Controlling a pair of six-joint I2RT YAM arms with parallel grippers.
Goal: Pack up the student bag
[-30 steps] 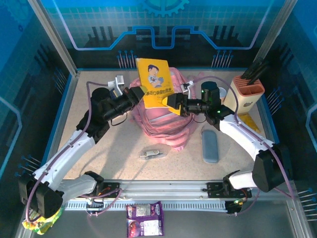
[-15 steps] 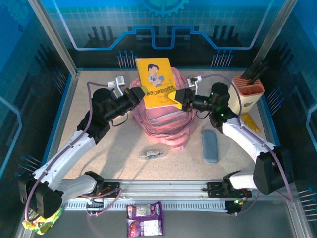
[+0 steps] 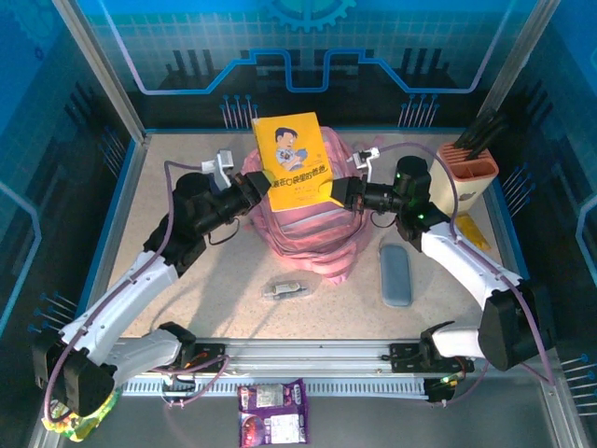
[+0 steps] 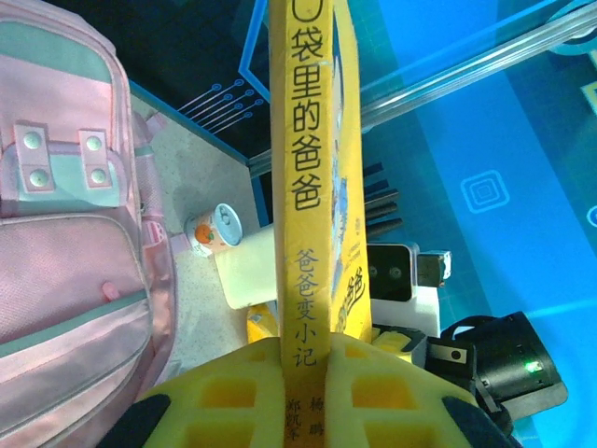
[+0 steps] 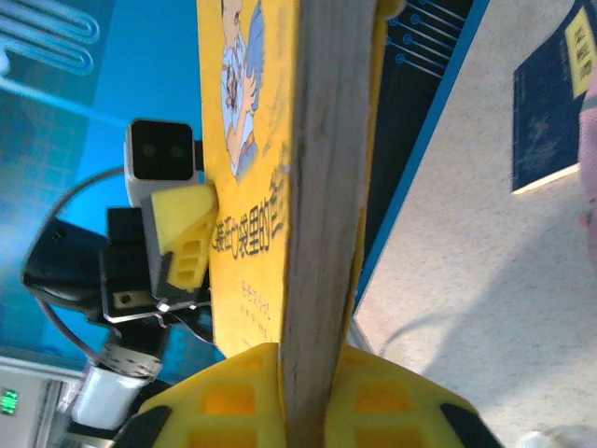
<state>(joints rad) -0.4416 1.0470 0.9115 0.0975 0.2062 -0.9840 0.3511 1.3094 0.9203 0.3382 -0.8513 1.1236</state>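
A large soft pink fabric backpack (image 3: 312,245) sits at the middle of the speckled beige tabletop (image 3: 187,289), between the two arms. Above its far part, a yellow paperback book (image 3: 292,154) with a cartoon boy on the cover is held clear of the table, its cover facing the overhead camera and slightly tilted.

The left gripper (image 3: 265,183) pinches the book's lower left edge. In its wrist view the yellow spine, printed with black Chinese characters, is wedged tight between two yellow foam fingers (image 4: 224,392), with the backpack's zipped pockets to the left. The right gripper (image 3: 340,194) is clamped on the lower right corner. From its wrist the pale page edge runs up between its own yellow pads (image 5: 224,392), and the other arm's yellow finger presses on the cover.

A grey oblong pencil case (image 3: 395,273) lies just right of the backpack, not touching it. A small silvery packet (image 3: 287,290) lies in front of the backpack. An orange and cream holder with dark pens (image 3: 466,175) stands at the far right. Beyond the bag stands a small white can (image 4: 220,229), perhaps a drink, and a dark blue flat book (image 5: 550,103) lies on the table
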